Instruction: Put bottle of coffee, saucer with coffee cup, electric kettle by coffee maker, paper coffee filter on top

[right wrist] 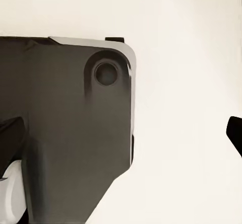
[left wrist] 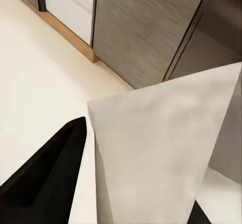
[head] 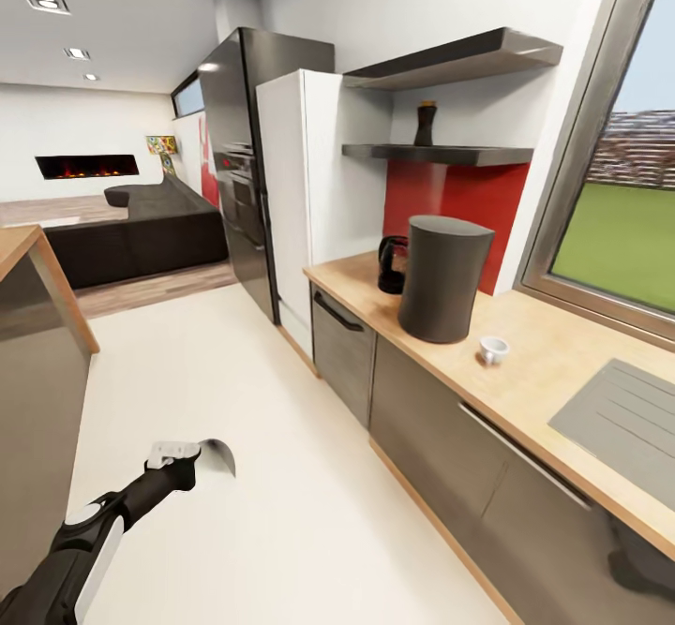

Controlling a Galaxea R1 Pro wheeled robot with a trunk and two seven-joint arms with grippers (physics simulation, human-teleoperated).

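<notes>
A thin, pale, cone-shaped paper filter (left wrist: 161, 153) is pinched in the left claw (head: 192, 456), low over the cream floor (head: 244, 438). On the light wood countertop (head: 534, 363) a tiny white cup (head: 492, 349) stands beside the dark grey coffee maker (head: 442, 278). The right claw (right wrist: 126, 173) is spread.

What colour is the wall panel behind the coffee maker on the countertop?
Red wall panel, clearest in the head view.

Head view high, oblique along kitchen countertop (head: 525, 363); wrist views floorward, close

Light wood kitchen countertop (head: 548, 363), white coffee cup (head: 492, 349), dark grey kitchen shelf (head: 441, 152).
</notes>
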